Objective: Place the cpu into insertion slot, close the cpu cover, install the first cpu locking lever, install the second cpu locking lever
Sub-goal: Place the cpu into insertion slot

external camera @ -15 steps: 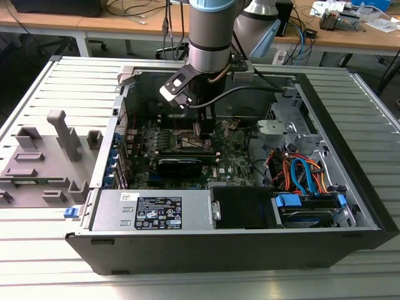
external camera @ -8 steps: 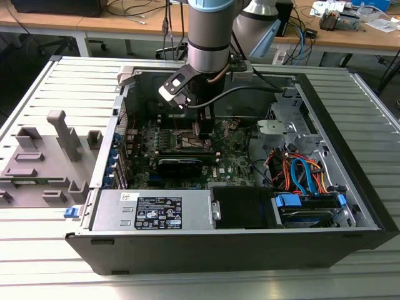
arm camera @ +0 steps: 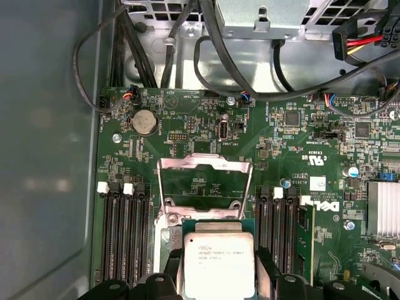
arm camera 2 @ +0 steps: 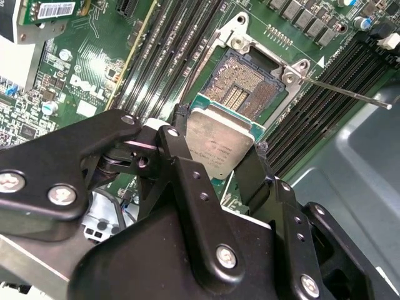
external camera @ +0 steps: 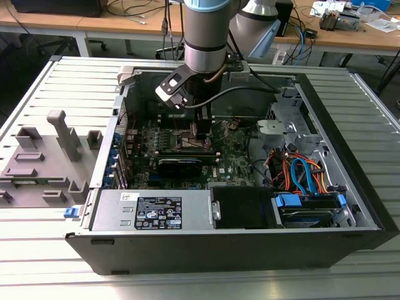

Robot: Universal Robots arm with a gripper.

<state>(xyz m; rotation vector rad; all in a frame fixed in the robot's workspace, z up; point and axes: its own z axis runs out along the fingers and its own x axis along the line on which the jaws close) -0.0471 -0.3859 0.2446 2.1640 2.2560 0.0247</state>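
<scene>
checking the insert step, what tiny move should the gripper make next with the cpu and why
Probably lower the cpu straight and level toward the insertion slot: the gripper is shut on it, the slot's pins lie bare beyond it, and the cpu cover stands raised, clear of the way.

Robotics lab or electronics workshop. Slatted metal table [external camera: 37, 244]; open computer tower [external camera: 237, 250] laid flat on it, motherboard [arm camera: 206, 119] exposed. Industrial robot arm [external camera: 205, 37] hangs over case. Grey moulded fixture [external camera: 44, 159] beside tower, at exterior view's left. Behind: wooden tables [external camera: 125, 26] strewn with cables [external camera: 134, 9] and loose gear.
</scene>
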